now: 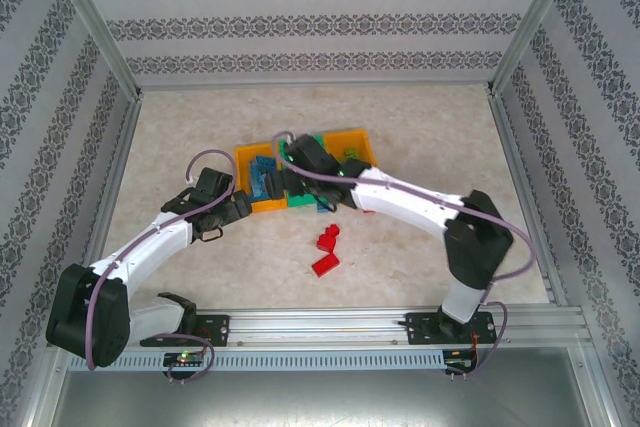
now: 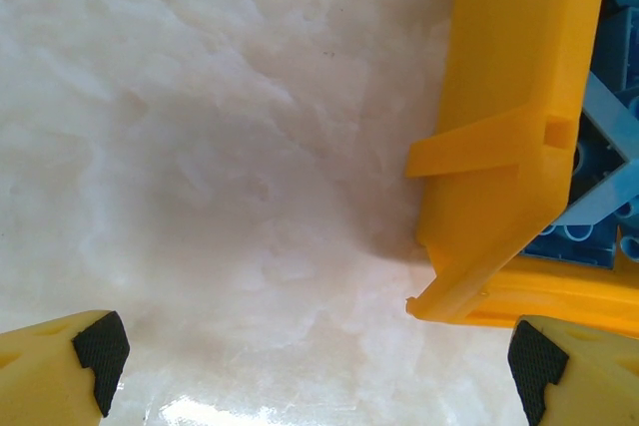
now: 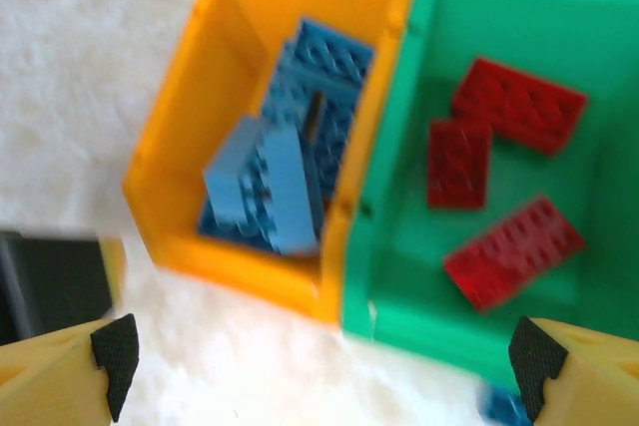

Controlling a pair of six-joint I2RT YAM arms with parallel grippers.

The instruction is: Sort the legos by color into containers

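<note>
- Done: blue legos (image 3: 290, 147) in orange bin (image 3: 190, 117), red legos (image 3: 514, 107) in green bin (image 3: 399, 246)
- To do: loose red legos (image 1: 327, 252) toward table's (image 1: 200, 127) near edge
- left gripper (image 2: 318, 361), right gripper (image 3: 319, 361) apart, empty

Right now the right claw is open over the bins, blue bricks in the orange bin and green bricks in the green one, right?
Not quite: the green bin holds red bricks, not green ones; the right wrist view shows it. The right claw is open, and the orange bin holds blue bricks.
</note>
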